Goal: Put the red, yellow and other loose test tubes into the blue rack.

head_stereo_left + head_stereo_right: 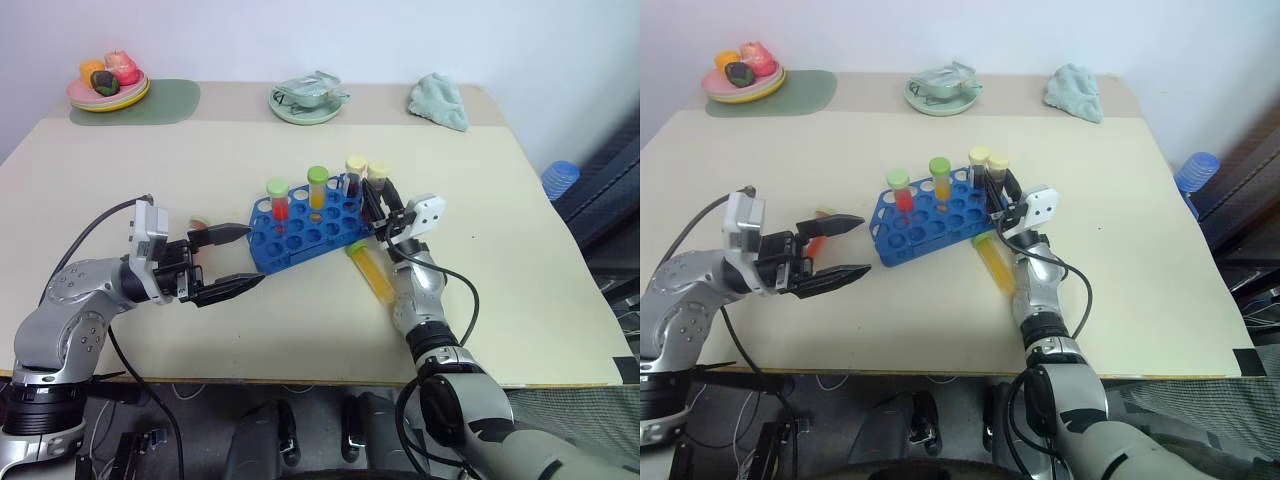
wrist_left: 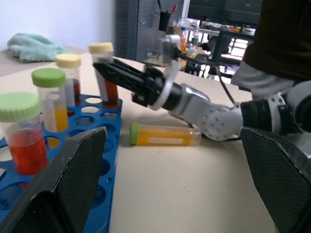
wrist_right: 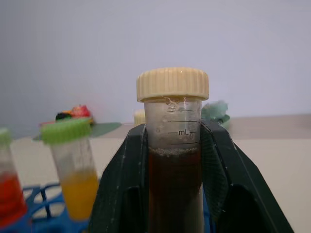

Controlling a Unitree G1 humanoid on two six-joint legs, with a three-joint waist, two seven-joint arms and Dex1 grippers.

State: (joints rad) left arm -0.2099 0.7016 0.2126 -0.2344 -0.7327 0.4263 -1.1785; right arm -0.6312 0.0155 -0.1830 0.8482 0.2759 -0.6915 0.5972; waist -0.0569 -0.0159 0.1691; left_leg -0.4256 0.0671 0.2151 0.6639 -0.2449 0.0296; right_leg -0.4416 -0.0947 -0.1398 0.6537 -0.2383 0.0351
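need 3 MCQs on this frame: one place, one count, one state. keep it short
1. Where is the loose yellow tube?
A. lying on the table beside the blue rack
B. on a plate
C. in the left pincer

2. How many tubes stand upright at the rack?
A. two
B. four
C. six

3. What state is the left pincer in?
A. shut on a tube
B. open, empty
C. shut, empty

Key:
1 A: it lies flat by the rack's near right corner.
2 B: two are green-capped and two pale-yellow-capped.
3 B: it stands wide open with nothing in it.
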